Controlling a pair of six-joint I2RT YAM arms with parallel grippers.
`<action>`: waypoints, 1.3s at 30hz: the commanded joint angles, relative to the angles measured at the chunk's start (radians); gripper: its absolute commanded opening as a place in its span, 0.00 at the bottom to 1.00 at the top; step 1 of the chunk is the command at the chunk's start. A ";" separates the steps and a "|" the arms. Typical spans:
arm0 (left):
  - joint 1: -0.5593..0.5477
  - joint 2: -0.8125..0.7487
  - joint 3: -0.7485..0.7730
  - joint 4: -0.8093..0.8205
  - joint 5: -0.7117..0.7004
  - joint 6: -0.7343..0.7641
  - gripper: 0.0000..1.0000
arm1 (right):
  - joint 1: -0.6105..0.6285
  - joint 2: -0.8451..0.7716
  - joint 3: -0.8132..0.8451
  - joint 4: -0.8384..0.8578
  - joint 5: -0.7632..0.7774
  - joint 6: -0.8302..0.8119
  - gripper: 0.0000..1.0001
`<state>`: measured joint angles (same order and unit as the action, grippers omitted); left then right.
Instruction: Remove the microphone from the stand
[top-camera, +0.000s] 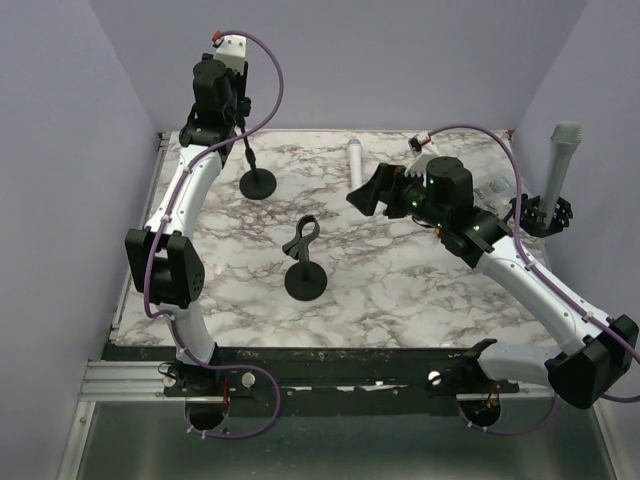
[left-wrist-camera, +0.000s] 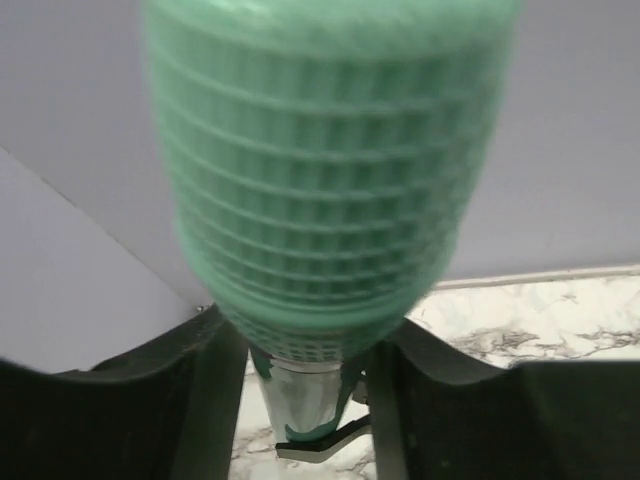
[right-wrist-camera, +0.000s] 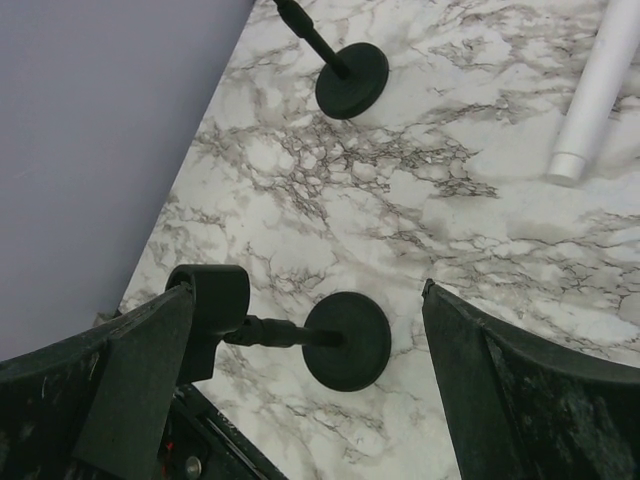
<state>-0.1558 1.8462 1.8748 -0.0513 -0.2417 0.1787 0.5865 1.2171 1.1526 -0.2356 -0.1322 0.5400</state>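
A microphone with a green mesh head (left-wrist-camera: 320, 180) and a silver body fills the left wrist view. My left gripper (left-wrist-camera: 305, 400) is shut on its body, one finger on each side. The black clip (left-wrist-camera: 325, 440) of its stand shows just under the body's lower end. From above, my left gripper (top-camera: 215, 95) is high at the back left, over the stand's pole and round base (top-camera: 258, 183), and it hides the microphone. My right gripper (top-camera: 372, 197) is open and empty above the middle of the table.
An empty black stand (top-camera: 305, 281) with a clip is at centre front, below my right gripper (right-wrist-camera: 305, 290). A white microphone (top-camera: 354, 160) lies flat at the back. A grey microphone (top-camera: 562, 160) stands upright past the table's right edge. Purple walls enclose the table.
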 joint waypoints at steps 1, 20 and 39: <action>-0.007 -0.065 -0.074 0.097 0.032 0.064 0.35 | 0.006 0.007 0.004 -0.045 0.029 -0.028 0.97; -0.153 -0.584 -0.551 -0.072 0.018 0.003 0.00 | 0.042 0.252 0.111 0.190 -0.157 -0.185 0.96; -0.195 -0.720 -0.589 -0.252 0.029 -0.082 0.00 | 0.215 0.671 0.575 0.390 -0.312 -0.522 0.91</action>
<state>-0.3340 1.1519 1.2594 -0.1928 -0.2100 0.1505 0.7517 1.8061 1.6512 0.1398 -0.4072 0.1020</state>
